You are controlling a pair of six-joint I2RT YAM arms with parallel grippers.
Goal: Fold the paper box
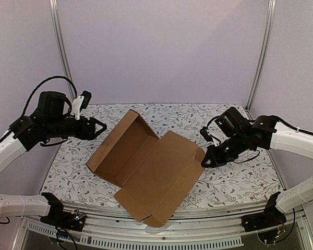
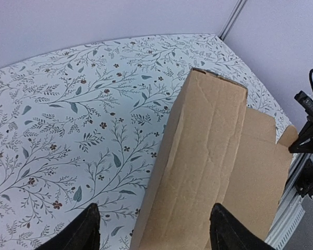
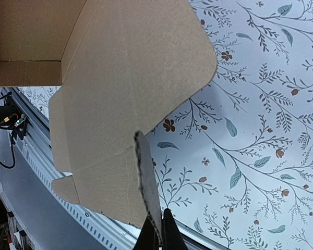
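Observation:
The brown paper box (image 1: 148, 169) lies partly unfolded in the middle of the table, its back wall raised at the far left and its lid panel reaching the near edge. My right gripper (image 1: 204, 162) is shut on a small side flap (image 3: 146, 177) at the box's right corner; the flap stands on edge between the fingertips (image 3: 168, 232). My left gripper (image 1: 101, 126) is open and empty, just left of the raised back wall (image 2: 198, 161), its fingers (image 2: 86, 229) wide on either side of that wall's outer face.
The table has a floral patterned cloth (image 1: 235, 182). A metal rail (image 1: 198, 224) runs along the near edge, and the box's near corner overhangs it. Pale lavender walls and two upright poles (image 1: 261, 52) close the back.

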